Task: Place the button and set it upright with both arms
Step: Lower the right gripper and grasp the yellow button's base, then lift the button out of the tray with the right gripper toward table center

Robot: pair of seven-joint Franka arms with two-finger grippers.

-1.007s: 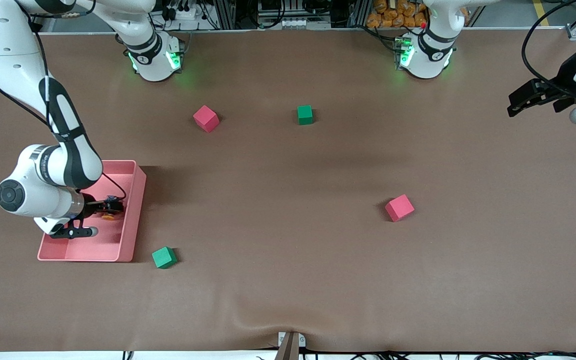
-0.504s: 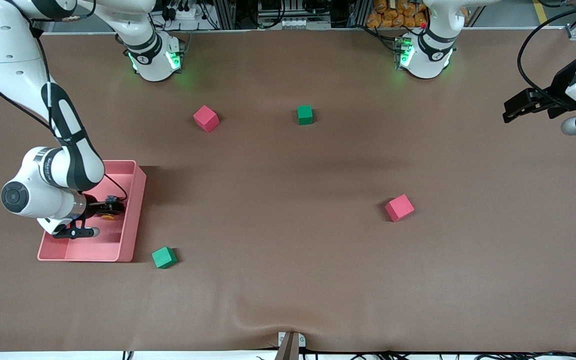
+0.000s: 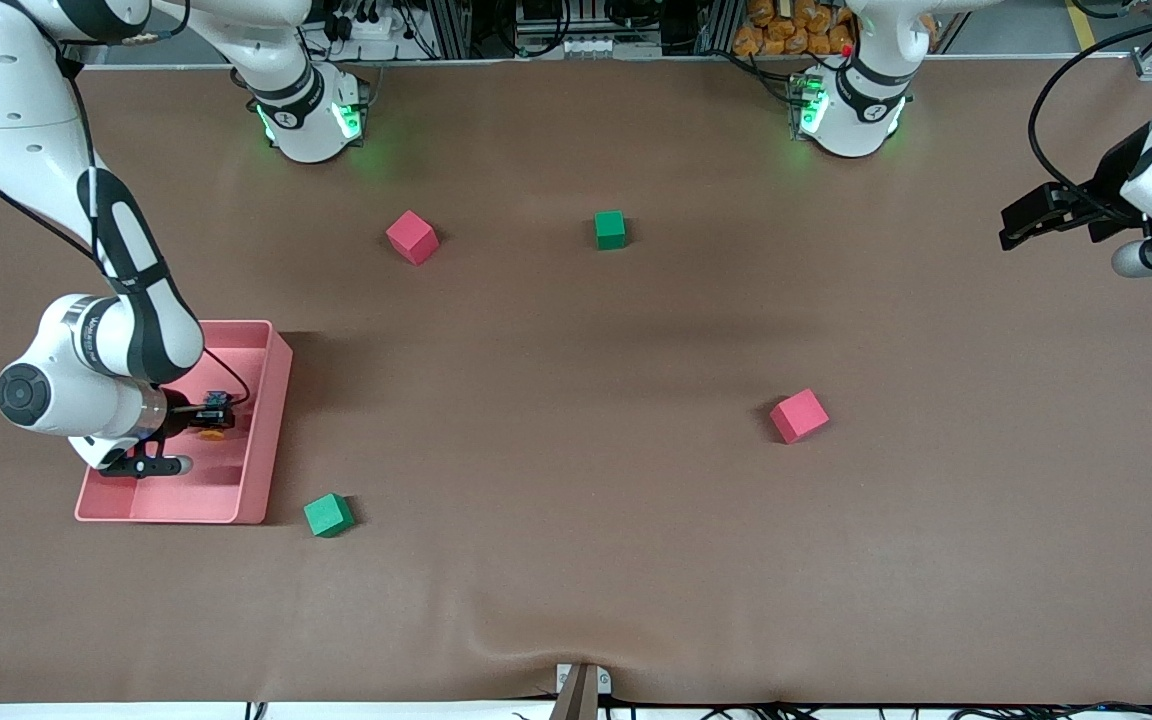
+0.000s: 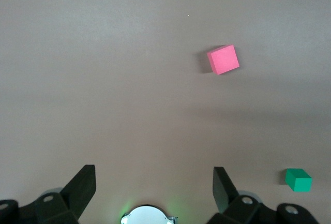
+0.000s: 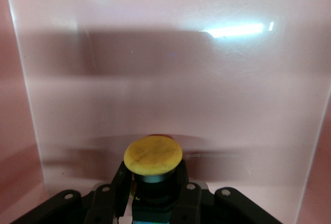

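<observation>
Button (image 5: 152, 155) sits clamped in the right gripper's (image 3: 198, 415) fingers over the pink tray (image 3: 271, 420); placing and uprighting remain. Left gripper (image 4: 154, 185) waits over bare tabletop (image 3: 576, 520), fingers apart.

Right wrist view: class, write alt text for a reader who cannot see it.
The right gripper is shut on the button, its round yellow cap facing the camera, over the glossy floor of the pink tray.

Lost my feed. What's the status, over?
Right gripper over pink bin, jaws shut on button. Left gripper open, waiting over its table end. Nothing in the way.
</observation>
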